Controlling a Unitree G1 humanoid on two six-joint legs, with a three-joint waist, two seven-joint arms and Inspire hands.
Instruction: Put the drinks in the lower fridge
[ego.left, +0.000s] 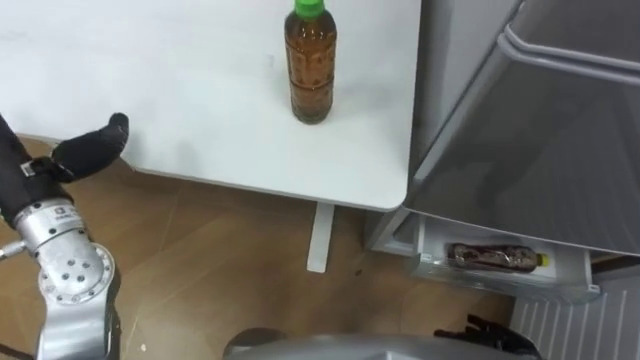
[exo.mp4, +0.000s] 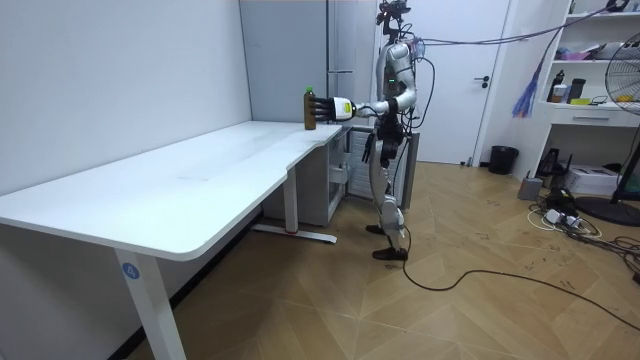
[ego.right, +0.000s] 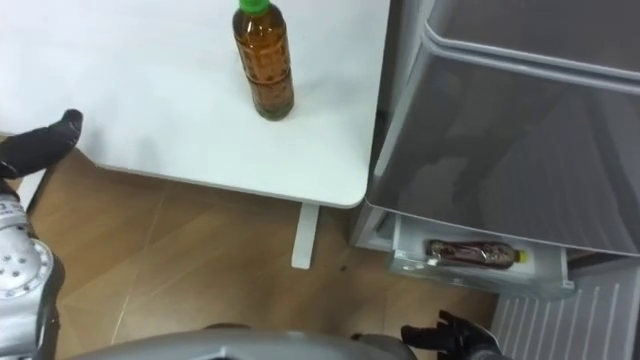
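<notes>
A tea bottle (ego.left: 311, 65) with a green cap stands upright on the white table (ego.left: 150, 90), near its right end. My left hand (ego.left: 88, 150) hovers at the table's near edge, well left of the bottle, open and holding nothing. A second bottle (ego.left: 495, 258) lies on its side in the open lower fridge drawer (ego.left: 575, 275) at the lower right. My right hand (ego.left: 490, 330) hangs low in front of that drawer, its fingers spread and holding nothing. In the room view I stand at the table's far end beside the fridge, with my left hand (exo.mp4: 327, 105) held out next to the bottle (exo.mp4: 310, 110).
The grey fridge (ego.left: 540, 130) stands right against the table's right edge, its upper front above the open drawer. A table leg (ego.left: 320, 235) stands on the wooden floor below the table's corner. The room view shows shelves and cables on the floor to its right.
</notes>
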